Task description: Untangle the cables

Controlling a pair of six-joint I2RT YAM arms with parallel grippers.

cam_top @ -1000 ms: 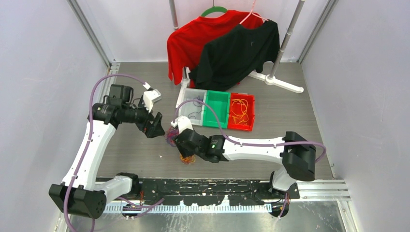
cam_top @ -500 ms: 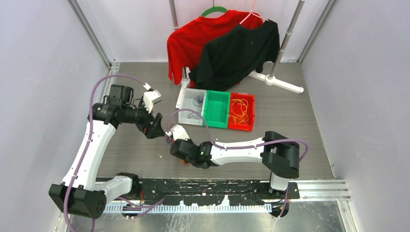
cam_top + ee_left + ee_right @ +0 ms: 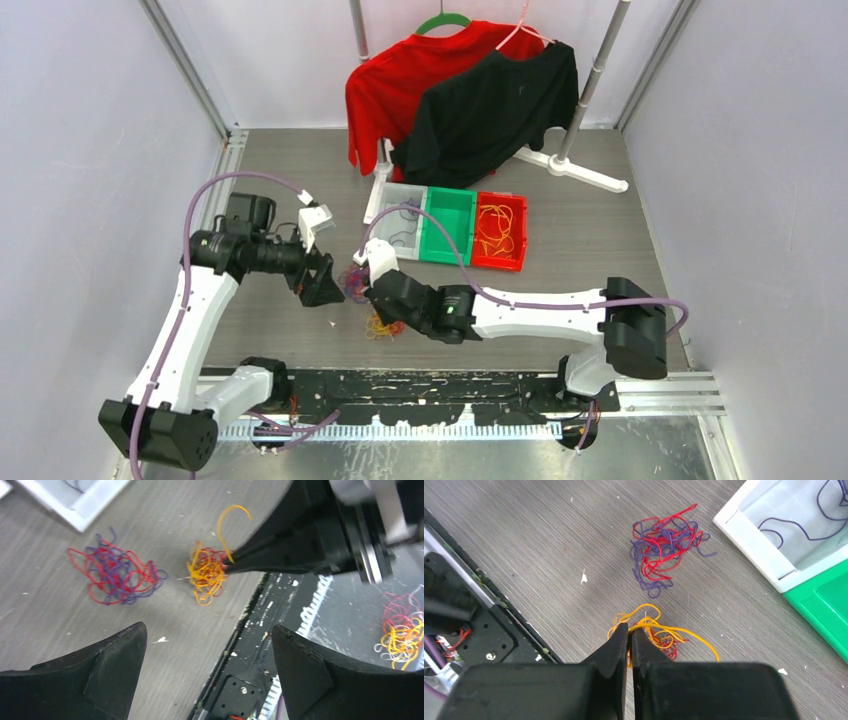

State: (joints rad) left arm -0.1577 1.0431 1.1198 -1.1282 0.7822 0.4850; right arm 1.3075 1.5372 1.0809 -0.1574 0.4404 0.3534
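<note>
Two bunches of cables lie on the grey table. A purple and red bunch point(image 3: 355, 283) point(image 3: 114, 572) point(image 3: 664, 550) sits nearer the bins. A yellow-orange bunch with some dark red point(image 3: 380, 325) point(image 3: 206, 572) point(image 3: 664, 632) lies closer to the front edge. My right gripper point(image 3: 630, 628) point(image 3: 388, 312) point(image 3: 231, 562) is shut on a yellow-orange strand at the edge of that bunch. My left gripper point(image 3: 208, 626) point(image 3: 322, 285) hovers open just left of the two bunches, holding nothing.
A white bin point(image 3: 372, 208) point(image 3: 749, 535) with purple strands, a green bin point(image 3: 448, 225) point(image 3: 829, 605) and a red bin point(image 3: 522, 232) with yellow strands stand behind. A rack with red and black shirts point(image 3: 470, 90) is at the back. Another loose bunch point(image 3: 400, 630) lies beyond the table's front edge.
My right gripper has closed on the yellow-orange strand. The left gripper has shifted slightly and stays open.
</note>
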